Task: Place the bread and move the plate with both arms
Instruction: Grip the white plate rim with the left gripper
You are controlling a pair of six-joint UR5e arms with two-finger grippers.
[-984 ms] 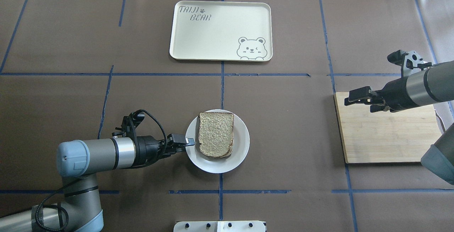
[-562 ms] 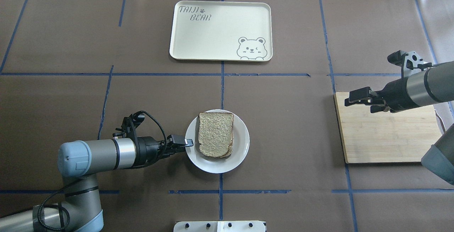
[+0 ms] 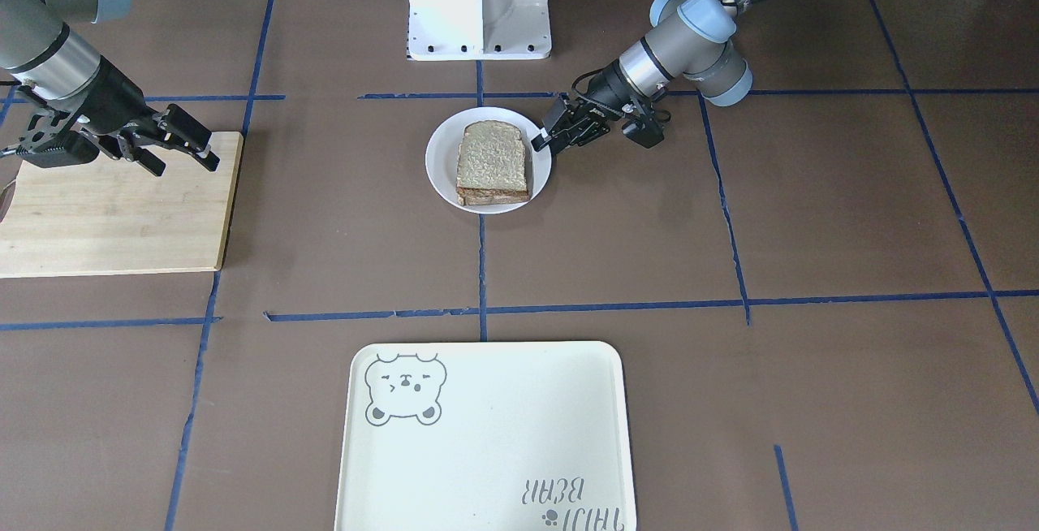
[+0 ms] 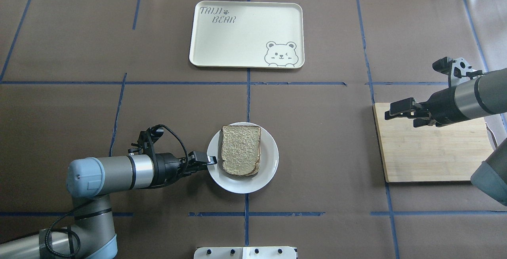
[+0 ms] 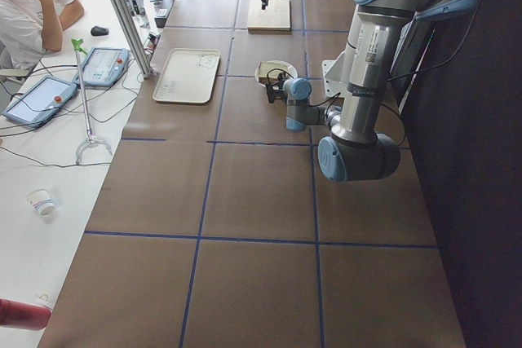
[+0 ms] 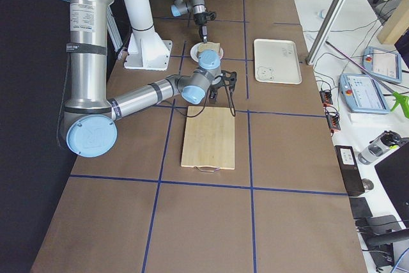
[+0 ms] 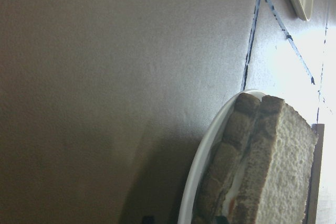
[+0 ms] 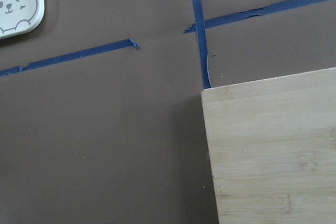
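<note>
Nearest the robot, the white base (image 3: 479,3) stands at the edge of the brown table (image 4: 317,132), which is marked off in squares with blue tape.

Just ahead of the base, the left arm lies low and nearly level, reaching toward the table's middle. The left gripper (image 4: 213,159) is at the left rim of the plate (image 4: 269,168). Its fingers are about half open and closing at that rim, and the upper one lies over the edge. The pinch is not yet firm, though the wrist camera shows only the rim and not the fingers.

The plate sits flat on the table, on the centre tape line. The bread (image 4: 241,150) lies flat on it, rounded top toward the robot and straight edge toward the far side. In the left wrist view a second slice shows under it, with something pale between the two.

Further out on the robot's right, the right gripper (image 4: 402,115) hangs above the far left corner of the bamboo cutting board (image 4: 435,156). Its fingers are spread wide and hold nothing. The right wrist view looks down on that corner and the tape beyond it. The board lies flat, well apart from the plate.

Farthest out, the cream tray (image 4: 245,33) with the bear drawing lies on the centre line, one tape square beyond the plate.
</note>
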